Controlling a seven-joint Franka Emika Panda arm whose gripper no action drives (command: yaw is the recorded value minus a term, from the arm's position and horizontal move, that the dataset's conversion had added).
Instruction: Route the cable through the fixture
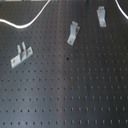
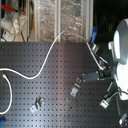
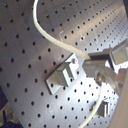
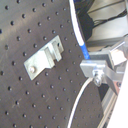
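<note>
The white cable (image 2: pixel 46 61) curves across the black perforated board from the second exterior view's left, up to the back edge and down to my gripper (image 2: pixel 84 78). The gripper is shut on the cable (image 3: pixel 98 75), which runs on past the fingers in both wrist views (image 4: pixel 80 97). A blue-marked stretch of cable (image 4: pixel 82 47) lies just beyond the fingers. The gripper hovers beside a small metal bracket (image 2: pixel 76 88), which also shows in both wrist views (image 3: pixel 62 75) (image 4: pixel 44 57). The cable is apart from the bracket. In the first exterior view the gripper is out of view; only cable arcs (image 1: pixel 27 22) show.
Two more brackets sit on the board (image 2: pixel 37 105) (image 2: pixel 105 101); the first exterior view shows all three (image 1: pixel 20 55) (image 1: pixel 73 32) (image 1: pixel 101 16). The white arm body (image 2: pixel 120 50) fills the second exterior view's right. Clutter and clear bins (image 2: pixel 60 17) stand behind the board.
</note>
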